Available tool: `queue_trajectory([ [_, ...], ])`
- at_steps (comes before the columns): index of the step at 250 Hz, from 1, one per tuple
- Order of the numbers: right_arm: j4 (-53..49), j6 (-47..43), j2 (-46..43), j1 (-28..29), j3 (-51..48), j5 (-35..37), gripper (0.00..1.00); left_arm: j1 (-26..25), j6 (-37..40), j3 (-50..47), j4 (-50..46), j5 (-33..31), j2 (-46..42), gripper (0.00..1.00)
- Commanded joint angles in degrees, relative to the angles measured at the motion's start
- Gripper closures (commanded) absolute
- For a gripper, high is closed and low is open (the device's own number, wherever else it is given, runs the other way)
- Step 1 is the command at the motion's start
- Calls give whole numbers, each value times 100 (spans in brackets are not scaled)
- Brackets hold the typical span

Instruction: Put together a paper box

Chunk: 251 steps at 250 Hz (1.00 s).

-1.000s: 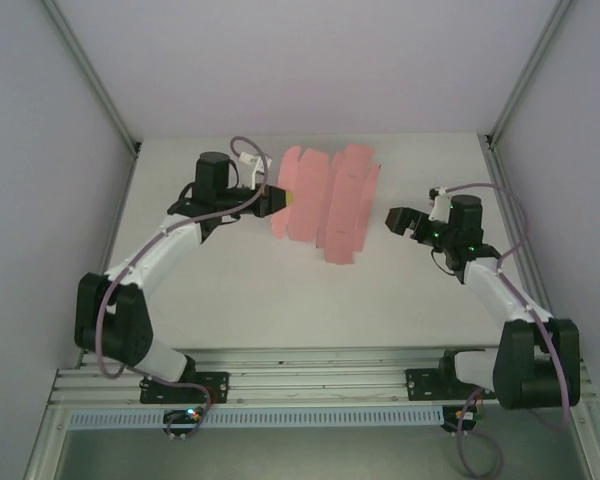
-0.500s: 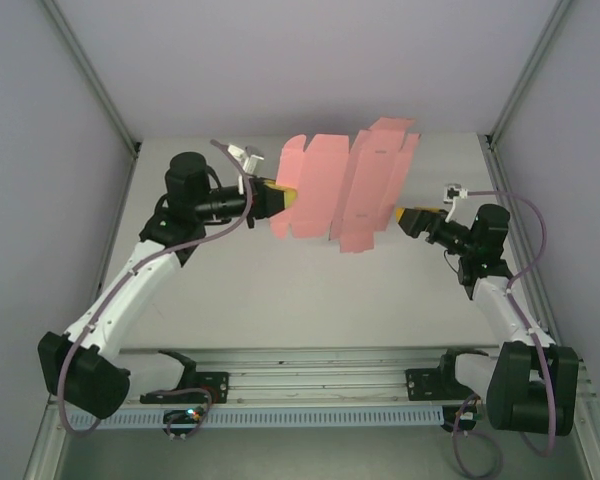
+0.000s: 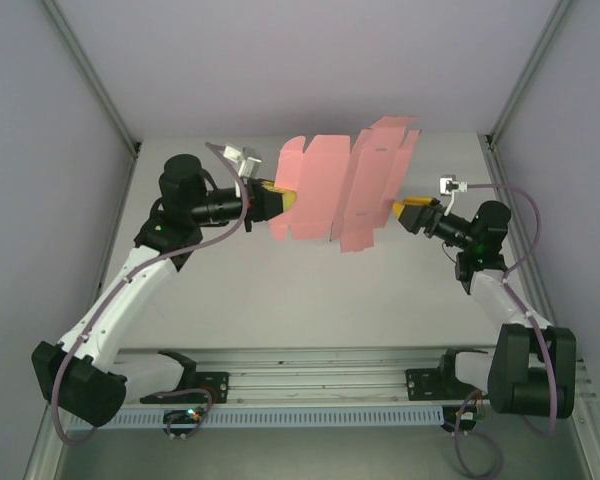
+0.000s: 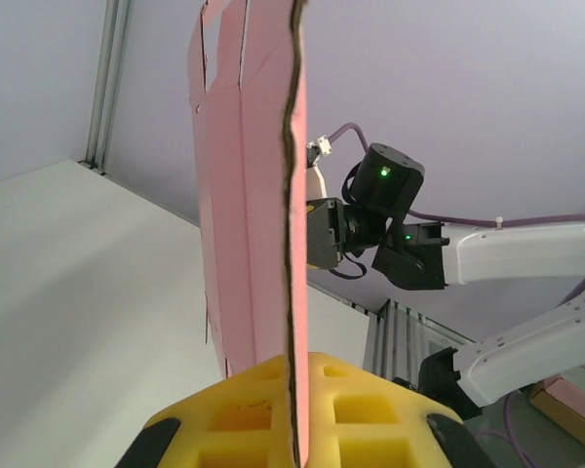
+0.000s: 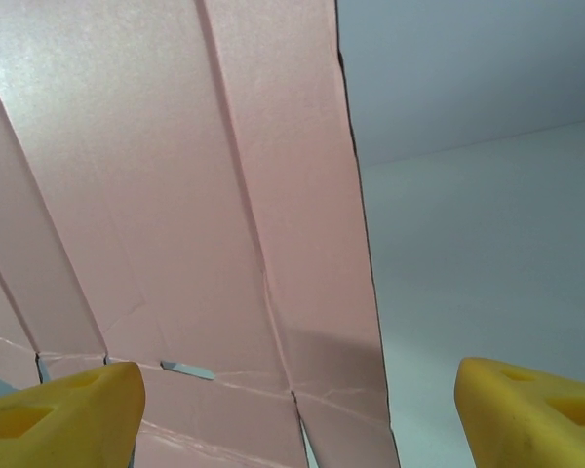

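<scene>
**Flat pink sheet up in the air, one side pinched, other side about to be**

So the paper box [image 3: 345, 190] isn't a box yet. It's a flat die-cut sheet, held up on edge well clear of the table [image 3: 280, 290], roughly in the middle between the two arms.

The left gripper [image 3: 275, 197] is clamped shut on the sheet's left edge, and in the left wrist view the card runs straight down into the yellow pads. The right gripper [image 3: 405, 213] is just beside the lower right edge with its jaws spread wide and nothing in them. In its own camera the card's right edge sits across the gap ahead of the fingers, and I can't see either pad touching it.

Handling-wise, this looks like very light, thin card, so weight shouldn't be an issue but floppiness will be. The edge looks a bit wavy in the left wrist view, so I'd guess it bows as soon as anything pushes on it. The surface has a slight sheen, so it could be a little slippery.

I'd grab a full panel near the crease lines [image 5: 244, 195], not a loose end flap, since a flap would probably just fold over. Squeeze gently, because a hard pinch would likely dent it.
</scene>
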Motion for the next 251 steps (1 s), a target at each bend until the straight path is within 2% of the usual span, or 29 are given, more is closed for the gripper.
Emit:
queue_trajectory([
  [1, 539, 138, 309, 58, 216, -155, 16, -58, -3, 190, 173, 61, -142, 100],
  [33, 1280, 492, 720, 70, 349, -419, 21, -56, 18, 216, 73, 59, -119, 100],
  [60, 1786, 872, 1014, 121, 478, -653, 38, -58, 10, 216, 51, 5, -111, 100],
  [76, 2059, 1022, 1051, 143, 501, -775, 45, -58, 11, 212, 55, -69, -122, 100],
  [96, 2077, 1079, 1178, 167, 510, -811, 57, -63, 41, 216, 0, -207, -133, 100],
  [111, 1775, 940, 1133, 165, 527, -773, 66, -61, 114, 247, -134, -374, -121, 100],
  [126, 1332, 658, 1120, 172, 537, -715, 71, -58, 159, 259, -254, -590, -134, 100],
  [172, -869, -684, 438, 208, 666, -193, 94, -49, 281, 221, -432, -1066, -160, 100],
  [177, -1125, -809, 365, 219, 689, -84, 100, -49, 307, 223, -475, -1119, -171, 100],
  [196, -2189, -1477, 156, 334, 861, 262, 100, -49, 372, 137, -654, -1551, -201, 100],
  [204, -2671, -1773, 83, 408, 962, 431, 100, -48, 400, 80, -770, -1923, -211, 88],
  [214, -3184, -2123, 33, 534, 1081, 637, 100, -48, 425, -4, -955, -2409, -244, 63],
  [228, -3735, -2488, -4, 724, 1187, 977, 100, -46, 430, -162, -1280, -3164, -287, 45],
  [233, -3895, -2591, -12, 802, 1212, 1081, 100, -49, 448, -216, -1402, -3427, -304, 32],
  [241, -4122, -2747, 2, 910, 1241, 1219, 100, -53, 429, -317, -1614, -3884, -334, 3],
  [251, -4385, -2895, 41, 1047, 1257, 1404, 100, -55, 356, -462, -1859, -4451, -379, 0],
])
